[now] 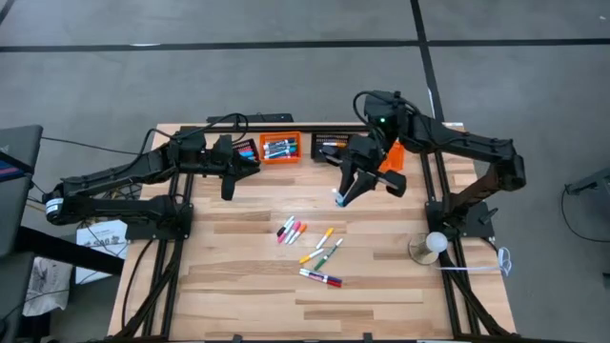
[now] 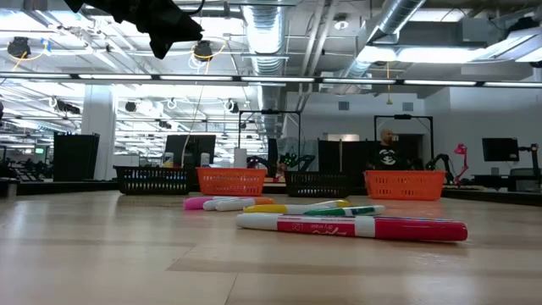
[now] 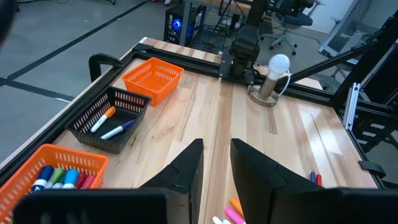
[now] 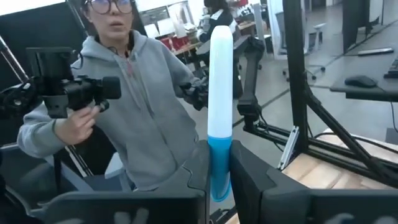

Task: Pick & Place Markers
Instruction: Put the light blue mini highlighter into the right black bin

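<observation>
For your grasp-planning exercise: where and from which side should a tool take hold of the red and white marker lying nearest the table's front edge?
Grip the red and white marker at mid-barrel, coming straight down from above. It lies flat, right alongside a blue-capped marker, with bare table on only one long side for the fingers.

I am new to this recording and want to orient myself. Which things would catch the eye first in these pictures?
First, the right gripper, raised above the table's middle, shut on a white marker with a blue cap that stands up between its fingers. Next, the loose markers scattered on the wooden table in front of it. The left gripper hangs open near the orange basket of markers at the far edge.
</observation>
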Controlling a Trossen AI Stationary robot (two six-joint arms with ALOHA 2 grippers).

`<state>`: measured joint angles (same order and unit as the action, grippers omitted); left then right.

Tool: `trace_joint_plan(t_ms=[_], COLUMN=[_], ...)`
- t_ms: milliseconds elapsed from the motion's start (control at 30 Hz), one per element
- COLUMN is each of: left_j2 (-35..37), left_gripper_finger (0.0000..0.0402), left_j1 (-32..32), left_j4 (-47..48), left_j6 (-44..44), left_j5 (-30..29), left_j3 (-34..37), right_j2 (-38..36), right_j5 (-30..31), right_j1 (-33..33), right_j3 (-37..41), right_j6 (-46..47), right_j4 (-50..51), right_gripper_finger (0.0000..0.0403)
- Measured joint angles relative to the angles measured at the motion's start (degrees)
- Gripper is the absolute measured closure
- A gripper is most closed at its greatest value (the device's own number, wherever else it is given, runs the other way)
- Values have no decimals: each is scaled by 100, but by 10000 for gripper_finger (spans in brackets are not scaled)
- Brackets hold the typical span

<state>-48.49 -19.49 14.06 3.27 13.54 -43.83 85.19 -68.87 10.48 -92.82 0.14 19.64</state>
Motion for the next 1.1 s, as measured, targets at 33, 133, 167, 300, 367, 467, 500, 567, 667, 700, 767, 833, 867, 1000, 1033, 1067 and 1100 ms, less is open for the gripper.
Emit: trace_joint_plan(t_ms=[33,133,167,300,367,467,500,567,667,700,767,833,867,1000,1033,1067,1100], left_j2=[0,0,0,0,0,0,0,-1,-2,-2,-2,-2,-2,-2,-2,-2,-2], left_gripper_finger=[321,321,321,321,321,321,321,321,321,321,321,321,321,321,321,321,321], left_j1=[0,0,0,0,0,0,2,0,1,-2,-2,0,2,-6,-7,-7,-4], left_j4=[0,0,0,0,-1,-33,-43,-48,-118,-126,-140,-160,-168,-204,-212,-213,-232], left_j6=[1,0,0,0,0,-3,-20,-136,-191,-194,-195,-195,-195,-195,-195,-195,-195], left_j5=[0,0,2,0,0,0,0,0,0,0,-2,-2,-3,-43,-48,-57,-96], left_j3=[0,0,0,0,0,0,0,0,0,0,0,0,0,0,0,0,0], right_j2=[25,48,41,39,39,191,274,495,837,955,1230,1454,1571,2043,2156,2248,2335], right_j5=[1,255,491,2246,3494,5522,6045,6781,7440,7559,7702,7716,7719,7639,7628,7614,7600], right_j1=[1,2,1,4,4,15,49,154,399,491,709,963,1090,1622,1746,1865,1988], right_j3=[0,2,1,-2,0,100,142,140,126,127,133,123,96,-32,-70,-87,-104], right_j6=[5,31,11,-119,-344,-509,-521,-659,-1093,-1236,-1499,-1741,-1874,-2297,-2400,-2512,-2605], right_j4=[-6,229,372,1487,2159,2731,2972,3087,3144,3114,3143,3169,3194,3320,3371,3467,3577], right_gripper_finger=[371,371,374,381,377,368,368,369,376,377,376,371,369,371,373,374,375])
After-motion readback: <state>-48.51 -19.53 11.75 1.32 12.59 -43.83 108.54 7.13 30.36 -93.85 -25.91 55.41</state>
